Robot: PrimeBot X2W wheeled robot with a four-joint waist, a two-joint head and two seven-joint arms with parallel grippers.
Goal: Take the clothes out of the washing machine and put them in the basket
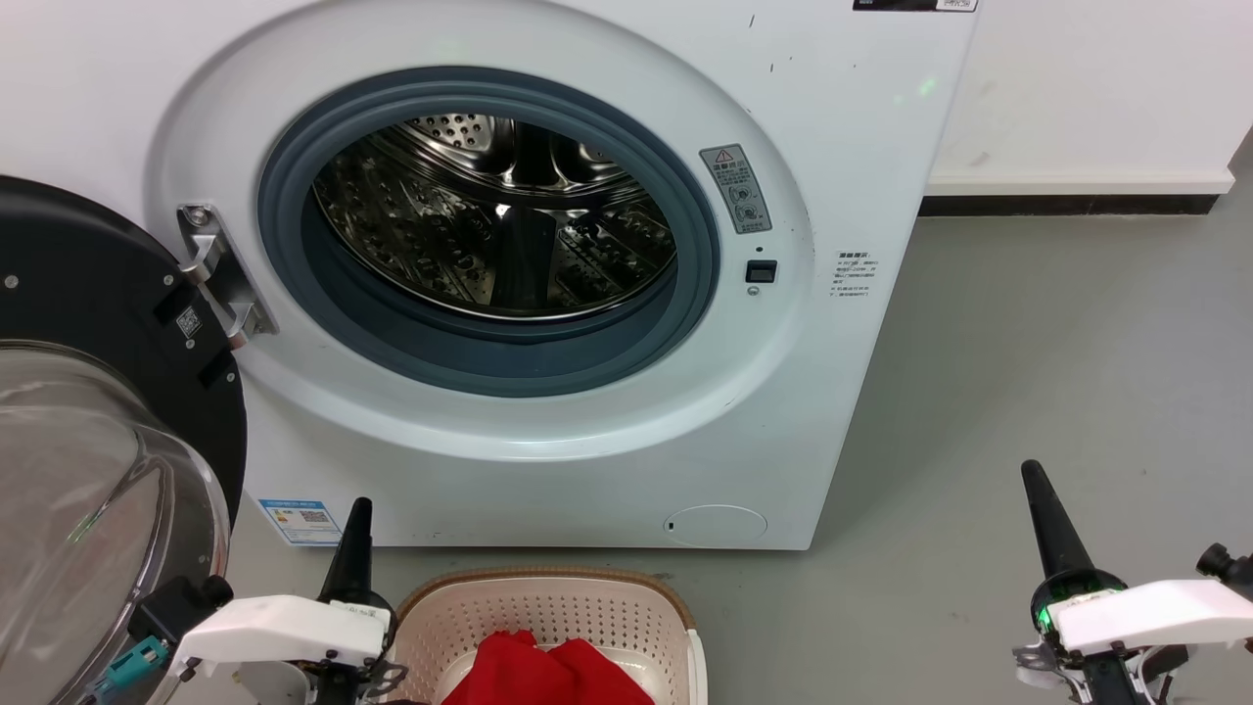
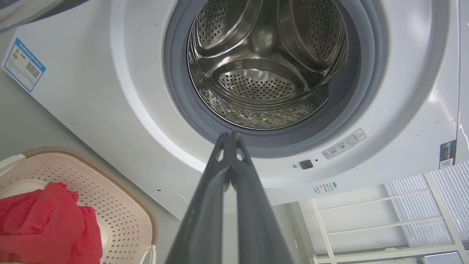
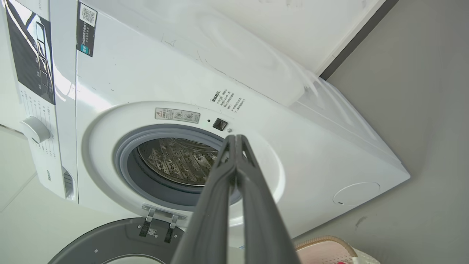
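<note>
Left gripper (image 2: 231,137): your two dark fingers lie pressed together right to the tips, with nothing caught between them. It hangs low before the washing machine (image 1: 832,147), under the hinge side of the opening and just beside the basket (image 1: 548,612).
Right gripper (image 1: 1033,472): fingers likewise closed flat on each other and empty. It sits beyond the machine's front corner on the side away from the hinge, over the grey floor (image 1: 1057,343) and well apart from the cabinet.
Basket position: cream, perforated and brown-rimmed, it stands upright on the floor just in front of the machine's base, below the opening.
Basket contents: the clothes (image 1: 548,671) lie inside it as bright red fabric bunched in one heap, rising towards the rim. You cannot tell how many pieces make up the heap.
Drum (image 1: 499,225): through the opening you see shining perforated steel walls and raised ribs.
Gasket (image 1: 489,362): a grey rubber ring runs all round the drum mouth, seated in the machine's white front panel.
Door (image 1: 88,294): swung wide open on its metal hinge (image 1: 215,274) at the edge of the opening. Its black rim and glass bowl stand out from the machine's front, next to your left gripper.
Markings: a grey warning sticker (image 1: 736,188) sits on the machine's front beside the gasket, opposite the hinge, with the small dark latch socket (image 1: 761,271) just under it. A blue-edged label (image 1: 299,519) sits at the machine's lower front corner, on the hinge side.
</note>
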